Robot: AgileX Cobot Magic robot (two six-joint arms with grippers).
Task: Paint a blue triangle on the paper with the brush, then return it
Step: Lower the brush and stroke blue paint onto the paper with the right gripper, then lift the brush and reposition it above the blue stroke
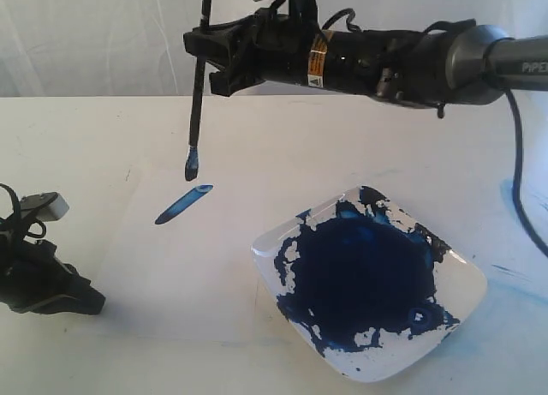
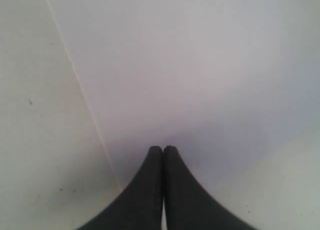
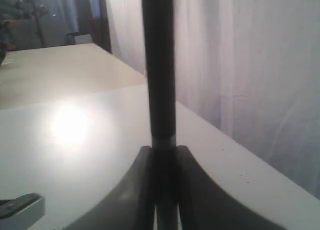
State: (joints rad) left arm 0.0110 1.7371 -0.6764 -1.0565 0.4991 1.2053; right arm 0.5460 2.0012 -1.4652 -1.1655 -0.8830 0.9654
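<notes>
Plate (image 1: 467, 282) nearest, smeared with dark-blue paint. Right gripper (image 1: 208, 61) high, left of plate, clamped on upright brush (image 1: 195, 121). Left gripper (image 2: 163, 149) farther left of plate, pressed closed, empty.

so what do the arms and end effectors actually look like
The right arm is black with a grey tube section lettered in white, a yellow-orange sticker and black cables. The left arm is black too, with a pale block on it. The right end effector and left end effector have black fingers that curve to narrow tips.
</notes>
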